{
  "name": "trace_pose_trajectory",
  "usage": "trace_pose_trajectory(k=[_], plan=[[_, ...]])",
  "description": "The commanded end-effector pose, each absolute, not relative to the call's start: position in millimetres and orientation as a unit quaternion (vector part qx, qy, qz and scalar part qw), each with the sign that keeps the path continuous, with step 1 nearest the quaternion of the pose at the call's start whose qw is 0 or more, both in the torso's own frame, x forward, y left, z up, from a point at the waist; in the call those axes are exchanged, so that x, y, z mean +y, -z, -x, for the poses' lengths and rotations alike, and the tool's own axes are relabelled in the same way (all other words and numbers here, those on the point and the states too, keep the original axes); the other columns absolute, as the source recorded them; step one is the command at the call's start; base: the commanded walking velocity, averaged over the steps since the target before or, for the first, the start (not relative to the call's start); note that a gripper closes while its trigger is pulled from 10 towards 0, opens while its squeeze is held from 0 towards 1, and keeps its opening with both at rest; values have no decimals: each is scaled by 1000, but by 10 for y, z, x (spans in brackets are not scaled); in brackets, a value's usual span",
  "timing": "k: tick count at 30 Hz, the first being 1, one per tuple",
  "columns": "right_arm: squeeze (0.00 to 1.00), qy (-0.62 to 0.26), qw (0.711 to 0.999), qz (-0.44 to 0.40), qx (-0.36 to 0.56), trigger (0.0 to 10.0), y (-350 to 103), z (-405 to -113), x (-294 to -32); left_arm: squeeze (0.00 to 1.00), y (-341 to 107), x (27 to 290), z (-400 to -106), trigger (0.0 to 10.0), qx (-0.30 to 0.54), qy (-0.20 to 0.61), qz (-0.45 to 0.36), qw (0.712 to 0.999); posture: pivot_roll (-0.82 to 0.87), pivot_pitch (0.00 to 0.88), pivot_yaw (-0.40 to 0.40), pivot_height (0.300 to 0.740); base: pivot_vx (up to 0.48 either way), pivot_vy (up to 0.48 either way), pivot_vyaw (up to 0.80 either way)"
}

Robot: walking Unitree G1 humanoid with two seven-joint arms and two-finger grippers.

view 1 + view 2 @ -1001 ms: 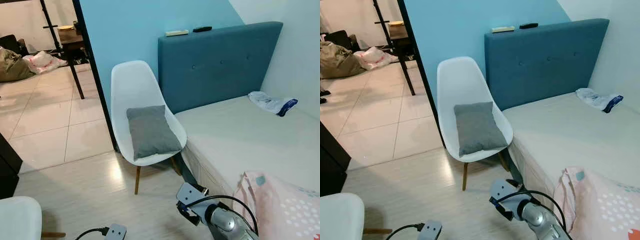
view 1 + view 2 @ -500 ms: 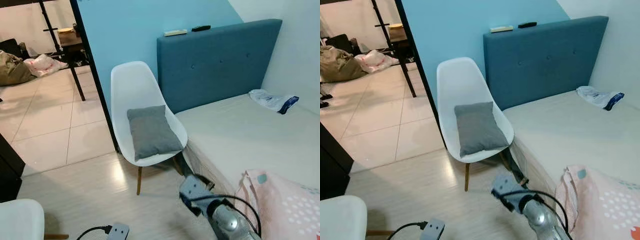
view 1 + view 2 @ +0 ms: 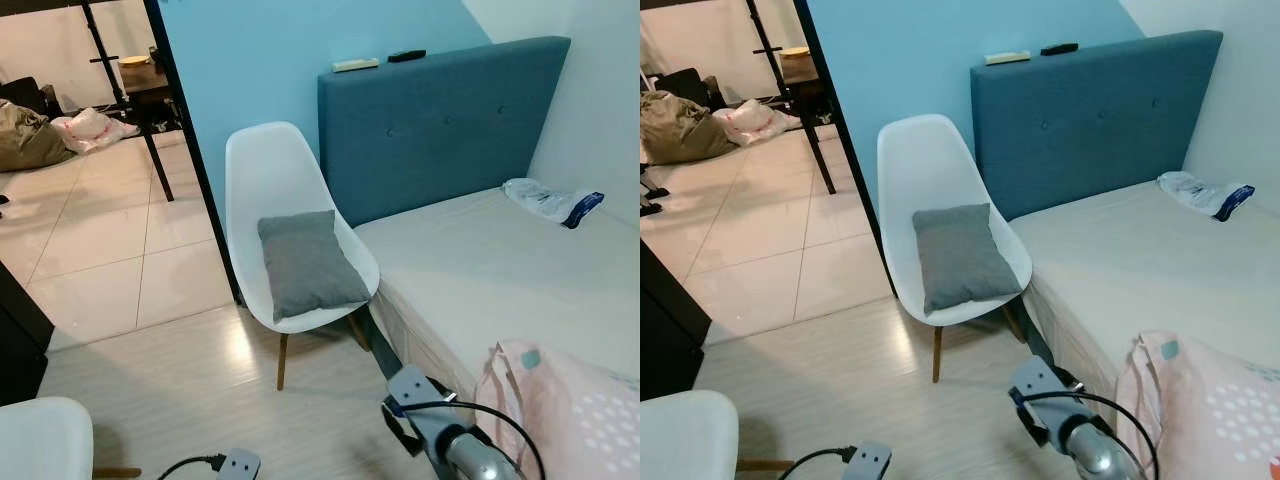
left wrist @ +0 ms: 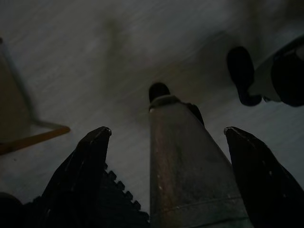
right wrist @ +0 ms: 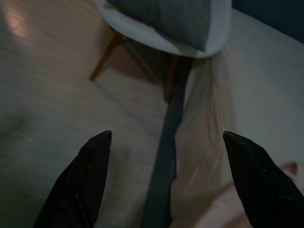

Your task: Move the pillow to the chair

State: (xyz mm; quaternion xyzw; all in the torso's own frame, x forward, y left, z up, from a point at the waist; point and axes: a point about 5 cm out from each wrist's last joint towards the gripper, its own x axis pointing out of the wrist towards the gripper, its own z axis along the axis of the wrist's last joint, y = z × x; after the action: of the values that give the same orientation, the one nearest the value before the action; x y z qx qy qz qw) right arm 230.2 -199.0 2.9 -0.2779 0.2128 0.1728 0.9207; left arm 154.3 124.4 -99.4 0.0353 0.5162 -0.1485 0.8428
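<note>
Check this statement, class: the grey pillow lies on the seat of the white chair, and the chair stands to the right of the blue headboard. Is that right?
One detail is wrong. The grey pillow does lie on the seat of the white chair, but the chair stands to the left of the blue headboard, not the right. The left eye view shows this plainly.

I found no legible text, label, brand, number or sign in any view. The bag (image 3: 548, 203) on the bed (image 3: 480, 270) bore blue markings too small to read. The two flat items (image 3: 377, 61) on the headboard (image 3: 440, 120) showed no readable print.
</note>
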Motion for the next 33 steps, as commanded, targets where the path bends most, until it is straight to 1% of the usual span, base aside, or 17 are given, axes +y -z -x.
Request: trace_pose_trajectory(k=[1,4,5,9,11,15,16,18,20,21,22,23,26,32,33], plan=[[0,-171,925,264,212,10000,-49,-2277,-1998,0,1005,1254,-1517,10000,521,147,-37,840,-217,0,31,740,0,0,0],[0,-182,924,258,214,10000,-32,-2259,-1967,0,996,1238,-1539,10000,519,146,-36,842,-209,0,25,740,0,0,0],[0,-202,921,255,214,10000,-9,-2248,-1889,0,978,1232,-1584,10000,513,143,-32,846,-190,0,10,740,0,0,0],[0,-221,918,252,215,10000,11,-2255,-1803,0,963,1260,-1625,10000,508,131,-28,851,-170,0,-5,740,0,0,0],[0,-234,913,255,216,10000,16,-2301,-1744,0,961,1328,-1637,10000,508,109,-21,855,-128,0,-48,740,0,0,0],[0,-261,905,257,213,10000,7,-2350,-1658,0,966,1388,-1631,10000,508,78,-9,858,-94,0,-74,740,0,0,0],[0,-278,902,257,206,10000,-14,-2352,-1584,0,955,1408,-1657,10000,502,58,5,863,-72,0,-81,740,0,0,0],[0,-287,902,253,201,10000,-22,-2354,-1527,0,946,1424,-1676,10000,498,48,11,866,-67,0,-85,740,0,0,0],[0,-286,899,248,221,10000,18,-2345,-1490,0,943,1451,-1686,10000,497,37,12,867,-60,0,-88,740,0,0,0],[0,-285,911,223,196,10000,-45,-2390,-1405,0,940,1470,-1692,10000,495,29,10,868,-55,0,-88,740,0,0,0],[0,-285,911,223,196,10000,-45,-2390,-1405,0,940,1470,-1692,10000,495,29,10,868,-55,0,-88,740,0,0,0],[0,-301,904,240,186,10000,-66,-2417,-1314,0,935,1522,-1702,10000,494,20,4,869,-53,0,-86,740,0,0,0],[0,-305,902,246,180,10000,-79,-2444,-1262,0,933,1578,-1703,10000,494,15,-5,869,-49,0,-78,740,0,0,0],[0,-296,908,240,172,10000,-107,-2510,-1274,0,928,1648,-1703,10000,495,24,-28,868,-33,0,-53,740,0,0,0],[0,-287,910,243,174,10000,-98,-2540,-1309,0,924,1654,-1711,10000,494,33,-39,868,-23,0,-46,740,0,0,0]])
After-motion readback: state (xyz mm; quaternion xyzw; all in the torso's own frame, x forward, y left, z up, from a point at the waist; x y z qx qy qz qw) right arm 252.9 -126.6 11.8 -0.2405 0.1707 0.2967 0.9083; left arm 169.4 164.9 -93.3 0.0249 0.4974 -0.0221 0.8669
